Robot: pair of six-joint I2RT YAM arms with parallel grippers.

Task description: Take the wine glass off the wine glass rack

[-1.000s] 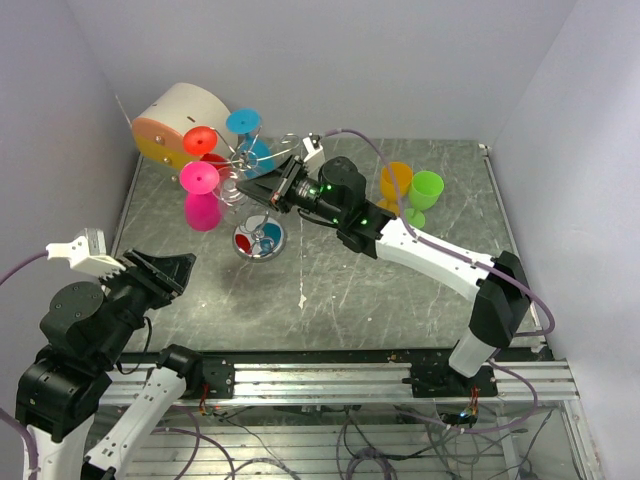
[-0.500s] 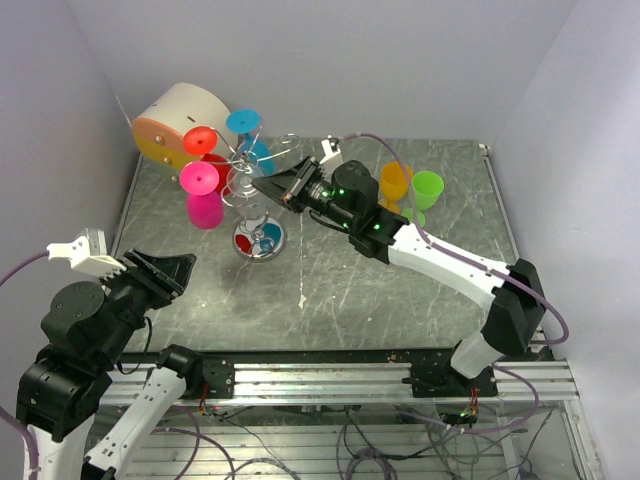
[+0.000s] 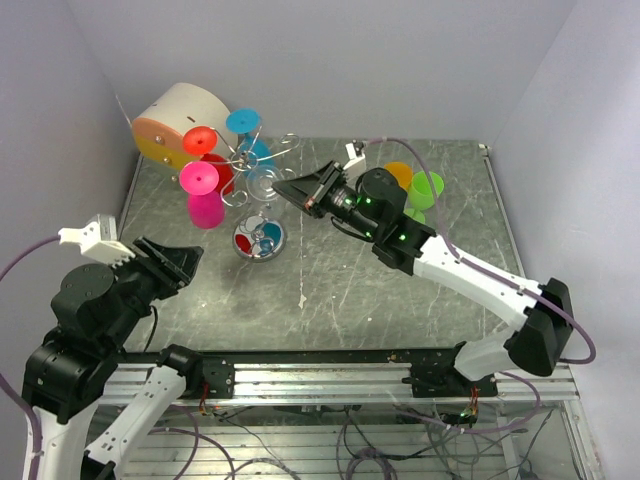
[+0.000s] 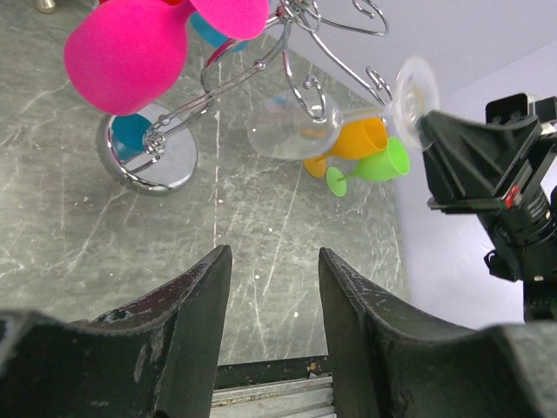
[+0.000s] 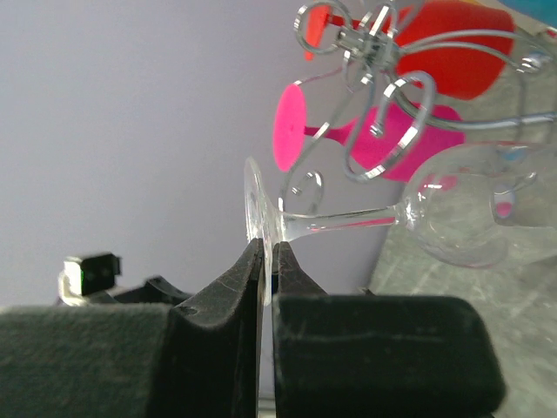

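Observation:
The wine glass rack (image 3: 258, 238) stands at the back left: a thin wire stand with curled arms and a round chrome base. It also shows in the left wrist view (image 4: 150, 158) and the right wrist view (image 5: 387, 122). A clear wine glass (image 3: 263, 182) hangs upside down, bowl toward the table, close to the rack's curls. I cannot tell whether its stem (image 5: 348, 222) touches a curl. My right gripper (image 3: 292, 190) (image 5: 268, 254) is shut on the glass's foot disc (image 5: 258, 209). My left gripper (image 4: 271, 287) is open and empty, high at the near left (image 3: 165, 265).
Pink (image 3: 203, 196), red (image 3: 207, 148) and blue (image 3: 246, 126) glasses hang on the rack. A beige drum with an orange face (image 3: 172, 122) stands behind it. Orange (image 3: 398, 177) and green (image 3: 426, 190) glasses stand at the back right. Walls close off three sides.
My right gripper has moved to the right, away from the rack's stem, carrying the clear glass by its foot. My left arm has shifted slightly, still open.

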